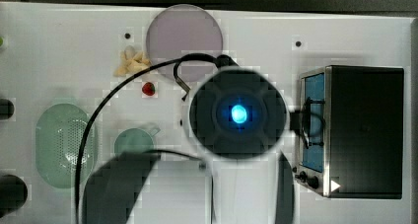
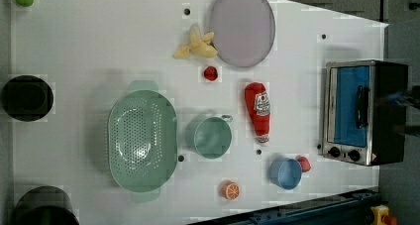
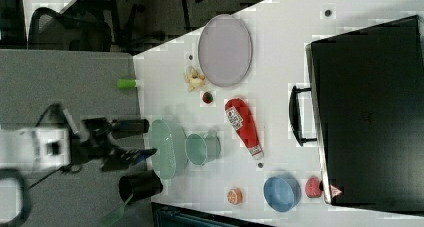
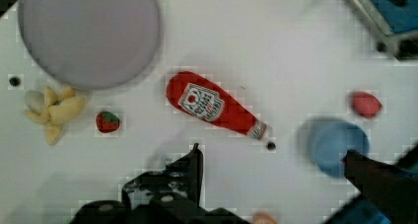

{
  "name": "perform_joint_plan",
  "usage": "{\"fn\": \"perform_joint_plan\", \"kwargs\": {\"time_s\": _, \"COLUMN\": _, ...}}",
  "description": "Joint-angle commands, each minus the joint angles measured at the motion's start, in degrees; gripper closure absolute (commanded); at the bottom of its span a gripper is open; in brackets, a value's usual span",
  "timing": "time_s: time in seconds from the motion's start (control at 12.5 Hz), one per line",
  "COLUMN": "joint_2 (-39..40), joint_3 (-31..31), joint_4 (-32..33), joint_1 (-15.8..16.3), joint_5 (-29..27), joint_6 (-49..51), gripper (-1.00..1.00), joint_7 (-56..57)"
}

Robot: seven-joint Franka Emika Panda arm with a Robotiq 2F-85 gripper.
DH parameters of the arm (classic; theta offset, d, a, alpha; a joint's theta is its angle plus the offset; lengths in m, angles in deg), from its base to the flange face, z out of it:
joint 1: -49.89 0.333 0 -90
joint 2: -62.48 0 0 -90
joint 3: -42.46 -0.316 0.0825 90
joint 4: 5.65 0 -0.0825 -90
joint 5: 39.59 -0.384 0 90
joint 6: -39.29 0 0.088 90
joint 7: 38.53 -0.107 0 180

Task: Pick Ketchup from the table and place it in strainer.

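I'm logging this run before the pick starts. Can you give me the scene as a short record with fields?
ketchup: lying on the table, not held
strainer: empty
between them: green cup
gripper: open, above the table, holding nothing
task: pick not yet done

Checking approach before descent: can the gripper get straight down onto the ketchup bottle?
Probably yes. The ketchup bottle lies flat on bare table, apart from the green cup and strawberry; the gripper is open above it.

White arm (image 1: pixel 246 194), round black wrist cap with glowing blue light, black looping cable (image 1: pixel 88 130), black gripper (image 4: pixel 276 174)
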Motion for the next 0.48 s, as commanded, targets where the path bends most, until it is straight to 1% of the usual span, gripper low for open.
{"fn": "perform_joint_plan", "kwargs": {"time_s": 0.08, "joint_2": 7.4, "joint_3": -2.3, "joint_4": 5.9, "joint_1": 0.2, "joint_5": -0.4, "joint_6": -5.8, "gripper": -1.00, "joint_7": 13.2}}
{"fn": "perform_joint_plan", "kwargs": {"time_s": 0.48, "joint_2": 13.7, "joint_3": -3.1, "joint_4": 12.4, "joint_1": 0.3, "joint_5": -0.4, "joint_6": -22.0, "gripper": -1.00, "joint_7": 39.0}}
